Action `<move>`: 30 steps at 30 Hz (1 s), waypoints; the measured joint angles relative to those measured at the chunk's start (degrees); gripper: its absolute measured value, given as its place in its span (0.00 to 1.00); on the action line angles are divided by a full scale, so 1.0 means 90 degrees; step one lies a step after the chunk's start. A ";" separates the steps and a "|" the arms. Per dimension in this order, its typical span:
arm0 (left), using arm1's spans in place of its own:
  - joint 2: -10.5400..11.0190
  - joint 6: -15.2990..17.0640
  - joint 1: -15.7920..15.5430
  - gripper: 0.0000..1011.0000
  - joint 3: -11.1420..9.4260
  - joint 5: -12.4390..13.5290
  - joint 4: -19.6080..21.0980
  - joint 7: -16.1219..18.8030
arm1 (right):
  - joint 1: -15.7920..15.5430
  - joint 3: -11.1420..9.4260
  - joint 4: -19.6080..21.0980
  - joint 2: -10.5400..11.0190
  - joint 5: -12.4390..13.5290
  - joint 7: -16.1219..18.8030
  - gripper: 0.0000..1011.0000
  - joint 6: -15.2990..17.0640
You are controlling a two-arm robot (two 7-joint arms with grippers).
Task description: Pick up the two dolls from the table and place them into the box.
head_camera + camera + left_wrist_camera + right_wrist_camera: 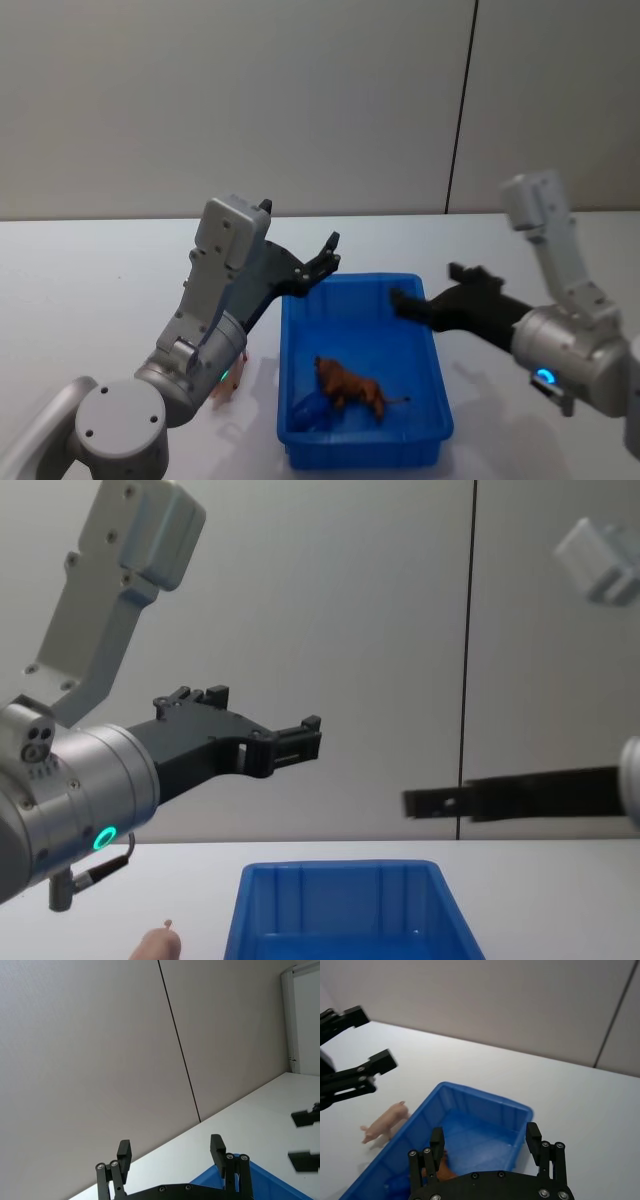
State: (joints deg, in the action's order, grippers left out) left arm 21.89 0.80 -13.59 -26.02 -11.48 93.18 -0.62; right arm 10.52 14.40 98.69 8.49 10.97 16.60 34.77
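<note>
The blue box (pixel 436 388) stands in the middle of the white table (pixel 80 290). A reddish-brown doll (pixel 350 386) lies on the box floor; part of it also shows in the right wrist view (pixel 443 1168). The peach-pink doll (pixel 385 1123) lies on the table just outside the box's left wall. In the head view my left arm mostly hides this doll (pixel 226 390). My left gripper (pixel 328 256) hangs open and empty above the box's far left corner. Over the far right rim my right gripper (pixel 428 286) is open and empty too.
A grey wall with a dark vertical seam (pixel 460 110) rises behind the table. Bare tabletop lies right of the box and behind it (pixel 580 1095). Both arms reach in above the table from either side of the box.
</note>
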 joint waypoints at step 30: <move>0.0239 0.0575 0.0253 0.99 0.0116 -0.0353 0.0335 0.0113 | -0.0974 -0.1294 0.0801 0.0859 0.0970 -0.2165 0.99 -0.1271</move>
State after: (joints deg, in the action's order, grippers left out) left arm 24.04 5.97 -11.31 -24.98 -14.66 96.19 0.39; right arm 1.76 2.75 105.90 16.22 19.70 -2.89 23.34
